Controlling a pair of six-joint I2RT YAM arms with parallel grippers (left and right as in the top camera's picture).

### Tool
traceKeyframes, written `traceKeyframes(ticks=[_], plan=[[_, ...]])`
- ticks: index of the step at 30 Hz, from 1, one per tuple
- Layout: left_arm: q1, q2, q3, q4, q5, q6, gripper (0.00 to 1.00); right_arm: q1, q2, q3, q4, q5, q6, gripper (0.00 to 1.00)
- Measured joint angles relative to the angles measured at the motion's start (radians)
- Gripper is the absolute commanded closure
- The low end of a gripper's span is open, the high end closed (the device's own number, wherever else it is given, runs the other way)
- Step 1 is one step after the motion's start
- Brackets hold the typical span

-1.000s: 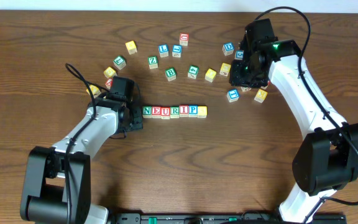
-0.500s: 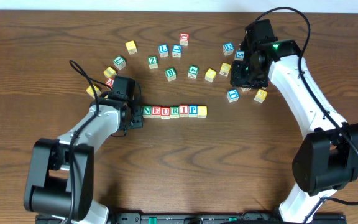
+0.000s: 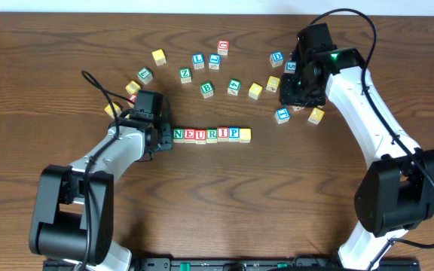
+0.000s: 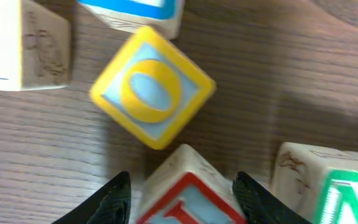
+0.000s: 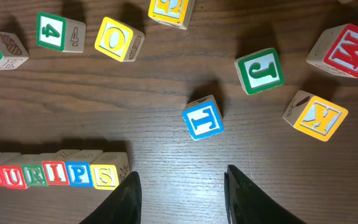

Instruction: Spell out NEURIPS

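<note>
A dark brown wood-grain table [image 3: 224, 203] filled the overhead view. Near its middle, seven small letter cubes lay touching in a straight left-to-right line, the NEURIPS row [image 3: 212, 135]. The left gripper [image 3: 163, 138] sat just beside the N end of that line. The right gripper [image 3: 296, 92] was well apart from it, above loose cubes [image 3: 202, 71] scattered along the far side of the table.

In the left wrist view, the left gripper [image 4: 185, 199] stood partly open with its two dark fingertips on either side of a red-framed cube [image 4: 185, 190] turned corner-on. Whether they pressed on it could not be told. A yellow O cube [image 4: 152, 86] lay just beyond, and the green N cube [image 4: 344, 193] showed at the lower right edge.

In the right wrist view, the right gripper [image 5: 182, 199] was parted with only bare wood between its fingers, holding nothing. The NEURIPS row [image 5: 55, 173] lay at the lower left, its S end nearest the fingers. A blue T cube [image 5: 202, 118] and a green J cube [image 5: 260, 70] sat farther out.
</note>
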Motion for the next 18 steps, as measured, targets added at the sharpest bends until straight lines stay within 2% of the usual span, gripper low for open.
traceKeyframes(ticks=[13, 18], plan=[[0.063, 0.000, 0.000, 0.001, 0.040, -0.010, 0.49, 0.000, 0.000, 0.000, 0.002, 0.000, 0.000, 0.61], [0.063, 0.000, 0.000, -0.005, 0.048, -0.022, 0.60, 0.000, 0.000, 0.000, 0.002, 0.004, 0.000, 0.61]])
